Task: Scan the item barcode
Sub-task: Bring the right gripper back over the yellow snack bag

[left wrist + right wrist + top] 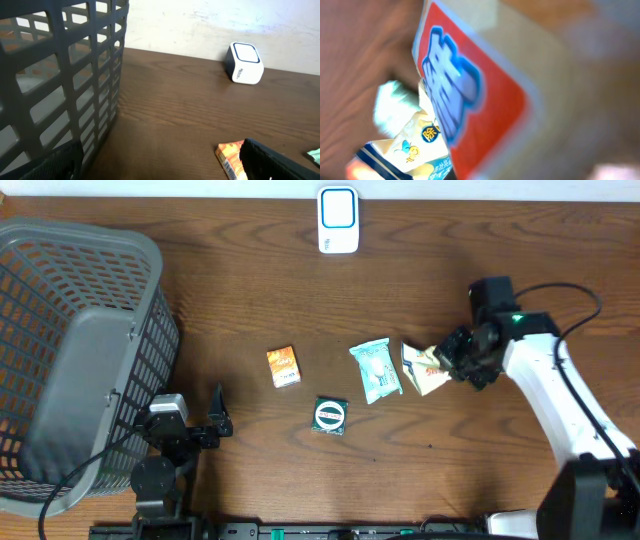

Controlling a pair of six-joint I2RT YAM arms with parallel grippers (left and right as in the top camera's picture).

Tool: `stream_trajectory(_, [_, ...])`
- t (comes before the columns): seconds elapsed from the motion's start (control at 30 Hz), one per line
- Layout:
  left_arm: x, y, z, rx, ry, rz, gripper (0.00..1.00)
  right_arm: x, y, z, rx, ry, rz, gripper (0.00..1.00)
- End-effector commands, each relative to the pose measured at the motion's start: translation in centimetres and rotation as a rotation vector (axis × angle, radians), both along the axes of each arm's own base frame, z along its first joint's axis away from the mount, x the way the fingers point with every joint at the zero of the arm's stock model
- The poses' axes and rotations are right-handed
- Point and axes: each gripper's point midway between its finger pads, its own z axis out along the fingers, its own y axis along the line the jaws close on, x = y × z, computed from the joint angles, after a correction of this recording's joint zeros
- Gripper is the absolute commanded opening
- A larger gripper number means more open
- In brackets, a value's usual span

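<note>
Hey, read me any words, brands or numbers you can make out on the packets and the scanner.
No text reads clearly.
Cream packet: big blue character on red, blurred.
White scanner: small side print, too small.
Orange packet: print too small.
Dark packet: round logo, unreadable.
Pale blue pouch: print too small.

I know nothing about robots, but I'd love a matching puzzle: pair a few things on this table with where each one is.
Things:
1 grey basket
2 white scanner
3 orange packet
4 cream packet

Places:
A clamped in the right gripper
B on the far side, apart from the packets
C far left
D leftmost of the packets

Pairs: 1-C, 2-B, 3-D, 4-A
</note>
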Motion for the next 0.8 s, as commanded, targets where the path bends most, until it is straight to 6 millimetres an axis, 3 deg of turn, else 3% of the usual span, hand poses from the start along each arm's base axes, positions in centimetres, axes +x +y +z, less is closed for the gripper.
stream_trajectory(0.0, [-0.1, -0.1, -1.5, -0.011, 0.042, -0.002, 0.98, -0.3, 2.7, 4.1, 0.179, -0.039, 0.031, 0.02])
stream_trajectory(0.13, [-0.1, -0.1, -1.5, -0.011, 0.042, -0.002, 0.98, -3.5, 5.4, 5.5, 0.382, 0.113, -0.003, 0.01])
stream_trajectory(0.17, [-0.1, -0.1, -1.5, -0.011, 0.042, -0.002, 0.98, -5.3, 6.4, 6.0, 0.462, 0.213, -0.047, 0.01])
stream_trajectory(0.3, [-0.1, -0.1, -1.5, -0.011, 0.042, -0.002, 0.98, -7.1, 8.1, 7.6, 0.593, 0.316, -0.058, 0.02])
stream_trajectory(0.6, [-0.1, -0.1, -1.5, -0.011, 0.042, -0.002, 0.98, -8.2, 8.5, 8.2, 0.634, 0.394, -0.109, 0.01])
stream_trajectory(0.67, [-0.1, -0.1, -1.5, -0.011, 0.042, -0.002, 0.98, -7.2, 7.7, 7.2, 0.561, 0.290, -0.011, 0.14])
stream_trajectory(0.77, [-0.1, -0.1, -1.5, -0.011, 0.042, -0.002, 0.98, -5.1, 8.0, 7.1, 0.515, 0.045, 0.292, 0.21])
